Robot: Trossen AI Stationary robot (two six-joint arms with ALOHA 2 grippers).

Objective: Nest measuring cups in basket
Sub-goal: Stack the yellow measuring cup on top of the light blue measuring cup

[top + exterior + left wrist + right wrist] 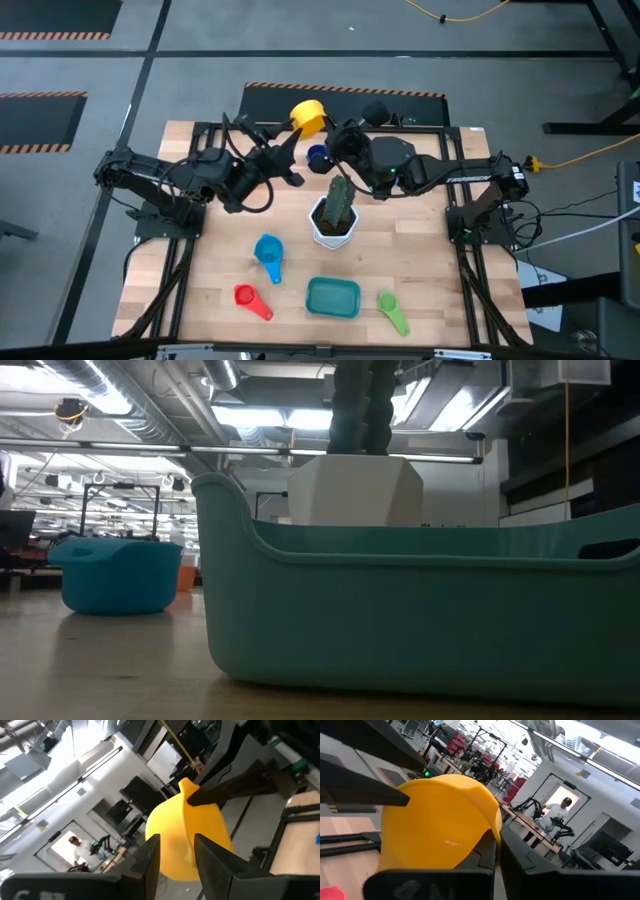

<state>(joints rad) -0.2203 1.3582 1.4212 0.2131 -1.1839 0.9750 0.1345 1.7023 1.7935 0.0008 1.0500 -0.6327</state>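
A yellow measuring cup point(308, 117) hangs in the air over the table's far part, between both grippers. My left gripper point(296, 138) comes at it from the left and my right gripper point(327, 132) from the right; only the right is shut on it. A dark blue cup point(317, 155) lies on the table just below them. Nearer the front lie a light blue cup point(268, 250), a red cup point(250, 298) and a green cup point(392, 312). The teal basket point(333, 297) stands between the red and green cups with nothing in it. My left gripper point(180, 857) is part open by the yellow cup's rounded body point(186, 840), coming about level from the table's left. The cup is lifted clear of the table. My right gripper point(499, 855) pinches the cup's thin edge point(496, 827) between its two shut fingers, coming about level from the table's right. The cup's rounded outside point(440, 820) bulges away from the fingers. It hangs clear of the table.
A white pot with a green cactus point(335, 215) stands mid-table, between the grippers and the basket. In the low view the basket's wall point(400, 620) fills the foreground, with the light blue cup point(120, 575) to its left. Bare wood lies on the table's left and right.
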